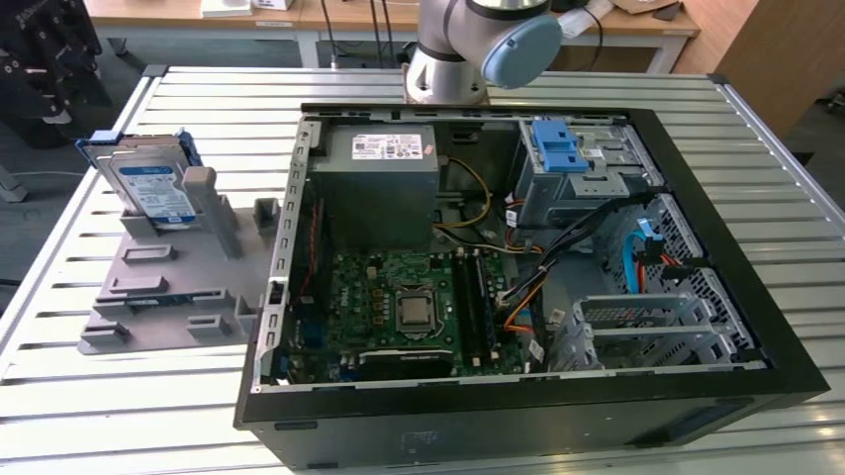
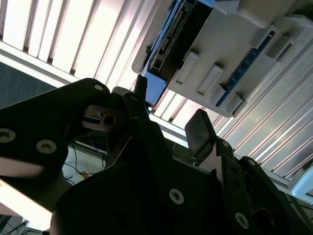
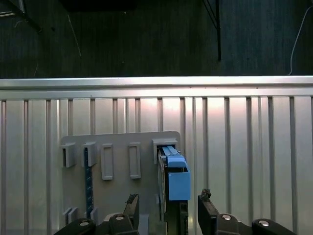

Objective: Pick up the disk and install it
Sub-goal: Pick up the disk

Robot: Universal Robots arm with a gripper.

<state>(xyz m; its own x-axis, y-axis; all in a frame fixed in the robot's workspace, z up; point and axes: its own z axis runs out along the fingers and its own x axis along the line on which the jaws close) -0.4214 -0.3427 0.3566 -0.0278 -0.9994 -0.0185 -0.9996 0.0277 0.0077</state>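
"Where is the disk (image 1: 142, 176)?"

"It stands on its edge in the grey holder (image 1: 158, 297). That sits on the table (image 1: 79, 416), beside the open computer (image 1: 528, 416), on the exterior view's left."

"And the gripper (image 3: 168, 203)?"

"Its fingers (image 3: 208, 208) are apart and hold nothing. They are still clear of the disk, not touching it."

"What could go wrong?"

"I think a crooked squeeze could bump the holder or tip the disk."

"What does each view add?"

"The exterior view shows the label (image 1: 153, 196) and the computer. The first wrist view shows how the fingers line up."

Lab: slatted metal workbench (image 1: 133, 396), desks (image 1: 172, 15) (background).
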